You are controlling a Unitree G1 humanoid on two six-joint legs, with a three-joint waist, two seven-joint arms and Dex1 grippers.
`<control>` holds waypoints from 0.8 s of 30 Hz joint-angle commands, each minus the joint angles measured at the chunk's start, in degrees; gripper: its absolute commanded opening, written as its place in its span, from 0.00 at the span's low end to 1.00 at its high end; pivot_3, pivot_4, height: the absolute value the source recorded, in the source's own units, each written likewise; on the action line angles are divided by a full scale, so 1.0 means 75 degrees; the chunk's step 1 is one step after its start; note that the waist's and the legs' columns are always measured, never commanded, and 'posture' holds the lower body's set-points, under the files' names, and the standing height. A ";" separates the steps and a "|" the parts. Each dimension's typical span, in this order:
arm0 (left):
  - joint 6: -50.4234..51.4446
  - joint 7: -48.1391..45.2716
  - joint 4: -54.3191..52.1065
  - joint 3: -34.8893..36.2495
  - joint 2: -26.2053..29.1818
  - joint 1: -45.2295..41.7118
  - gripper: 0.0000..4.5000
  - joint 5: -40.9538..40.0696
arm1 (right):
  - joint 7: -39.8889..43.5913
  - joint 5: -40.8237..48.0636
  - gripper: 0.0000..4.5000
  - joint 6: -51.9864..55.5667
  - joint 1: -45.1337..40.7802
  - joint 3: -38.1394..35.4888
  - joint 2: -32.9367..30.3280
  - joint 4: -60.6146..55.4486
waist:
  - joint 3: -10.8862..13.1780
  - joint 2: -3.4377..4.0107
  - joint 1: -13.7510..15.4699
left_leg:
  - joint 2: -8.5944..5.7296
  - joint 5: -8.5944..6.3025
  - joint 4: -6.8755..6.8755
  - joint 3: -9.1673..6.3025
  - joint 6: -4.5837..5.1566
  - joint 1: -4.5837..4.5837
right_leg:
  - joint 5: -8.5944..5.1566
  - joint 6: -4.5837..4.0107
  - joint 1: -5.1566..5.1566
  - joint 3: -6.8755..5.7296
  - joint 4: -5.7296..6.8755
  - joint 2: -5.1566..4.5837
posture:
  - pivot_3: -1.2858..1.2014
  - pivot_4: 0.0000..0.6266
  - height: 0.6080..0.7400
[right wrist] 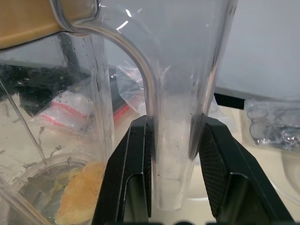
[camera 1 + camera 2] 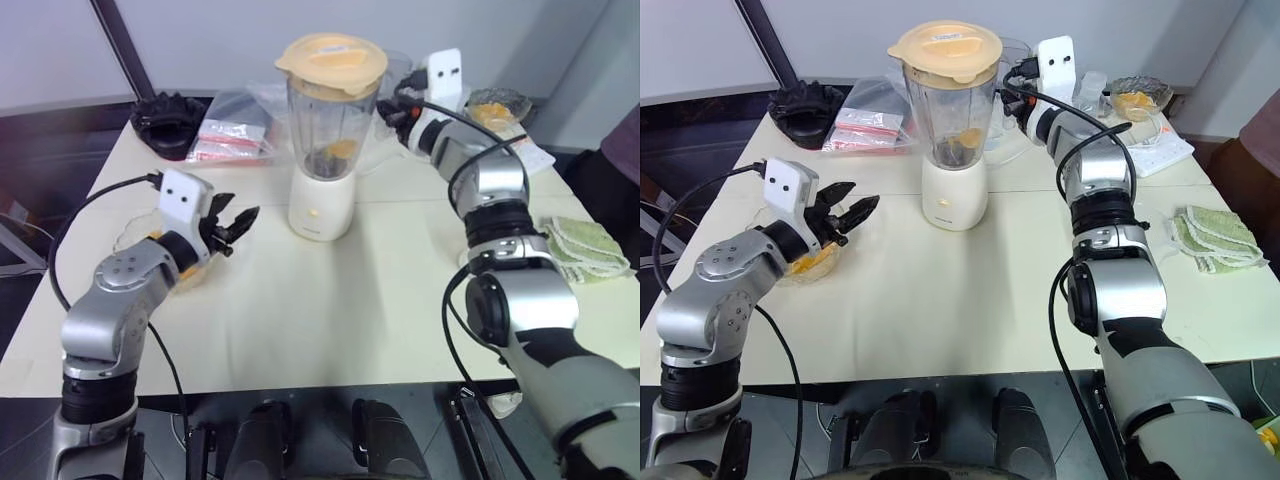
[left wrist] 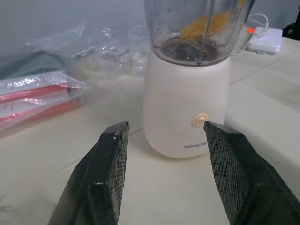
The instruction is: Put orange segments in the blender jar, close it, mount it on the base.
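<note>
Right gripper (image 1: 171,187) clamped on the blender jar (image 2: 330,125) handle, jar lidded and seated on the base (image 2: 321,205).
Left gripper (image 3: 164,140) hangs open and empty near the base; orange segments (image 1: 79,194) lie inside the jar, mid-tabletop (image 2: 330,310).

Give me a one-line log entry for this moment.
jar: lidded, on base, orange inside | right gripper: shut on jar handle | left gripper: open, empty, beside base

Head pair looks down; wrist cameras, seemingly close, share blender jar (image 2: 330,110).
</note>
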 commanded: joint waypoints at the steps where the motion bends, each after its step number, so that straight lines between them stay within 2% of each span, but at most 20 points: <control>1: -0.0218 0.0077 -0.0070 -0.0025 -0.0088 -0.0154 0.58 -0.0059 | -0.0275 -0.0082 0.19 0.0172 -0.0178 -0.0023 -0.0016 0.0294 | -0.0001 -0.0001 -0.0007 | 0.0000 0.0000 0.0000 0.0000 0.0000 0.0001 | 0.0000 0.0000 0.0000 0.0000 0.0000 0.0000 | 0.52 0.24 1.00; 11: -0.0385 0.0174 -0.0029 -0.0174 -0.0328 -0.0134 0.58 0.0032 | -0.1135 -0.0156 0.19 0.1066 -0.0587 -0.0114 0.0130 0.0996 | -0.0003 -0.0005 -0.0007 | 0.0001 0.0000 0.0001 -0.0002 -0.0001 0.0030 | -0.0001 -0.0002 0.0029 0.0000 -0.0001 0.0000 | 0.52 0.24 1.00; 24: -0.0625 0.0217 0.0205 -0.0245 -0.0339 -0.0182 0.58 0.0034 | -0.1014 -0.0364 0.19 0.1402 0.0063 0.0548 0.0257 -0.0268 | -0.0004 -0.0005 -0.0032 | 0.0003 -0.0001 0.0000 -0.0003 -0.0002 0.0058 | -0.0002 -0.0003 0.0054 0.0000 -0.0004 -0.0003 | 0.52 0.24 1.00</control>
